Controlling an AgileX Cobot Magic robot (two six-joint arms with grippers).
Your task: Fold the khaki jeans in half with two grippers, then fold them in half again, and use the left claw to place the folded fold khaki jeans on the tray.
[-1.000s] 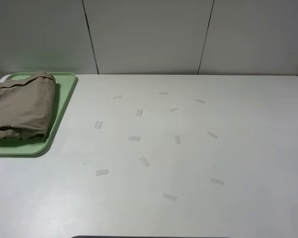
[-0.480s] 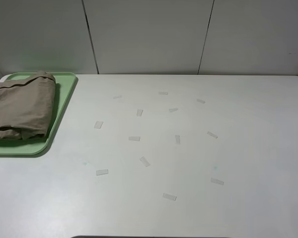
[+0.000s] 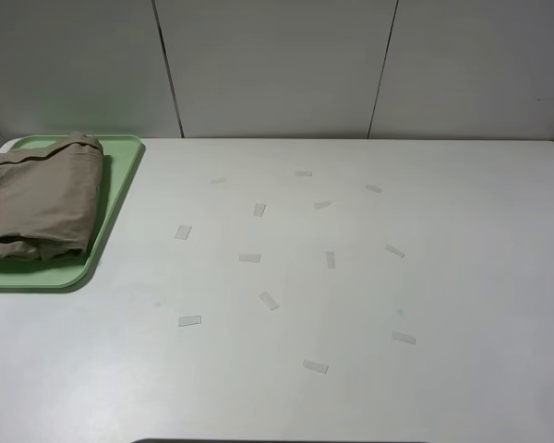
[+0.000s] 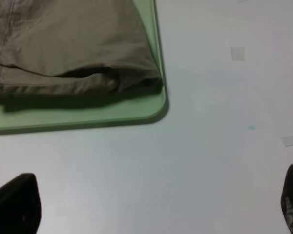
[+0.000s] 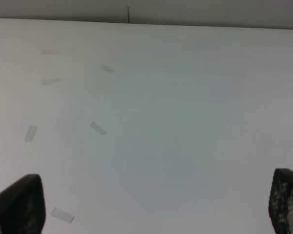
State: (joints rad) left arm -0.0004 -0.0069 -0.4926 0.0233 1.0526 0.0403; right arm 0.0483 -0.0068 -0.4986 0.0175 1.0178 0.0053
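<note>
Jeans point(image 3: 39, 196), folded into a thick khaki bundle, lie on the tray point(image 3: 120, 175) at the far left of the surface point(image 3: 351, 277), close to the back wall. The bundle covers most of the tray and runs off the left edge of the overhead view; a strip of green rim shows along its right side and along the front. From the left wrist camera the folded edge of the jeans point(image 4: 73, 44) sits just inside the tray's rounded corner point(image 4: 156, 109), with a hem seam running along the layers.

The left gripper point(image 4: 156, 204) hangs over bare surface point(image 4: 195, 161) just beside that tray corner, apart from the cloth. Its two black fingertips point(image 4: 14, 204) sit at opposite edges of the wrist view, spread wide with nothing between them.

Across the middle of the surface, small pale tape strips point(image 3: 269, 300) are scattered, well apart from the tray.

The right gripper point(image 5: 151, 207) hangs over the right part of the surface point(image 5: 185, 122), near a few of the tape strips point(image 5: 98, 128). Its fingertips point(image 5: 19, 204) are also spread wide and hold nothing. Neither arm appears in the overhead view.
</note>
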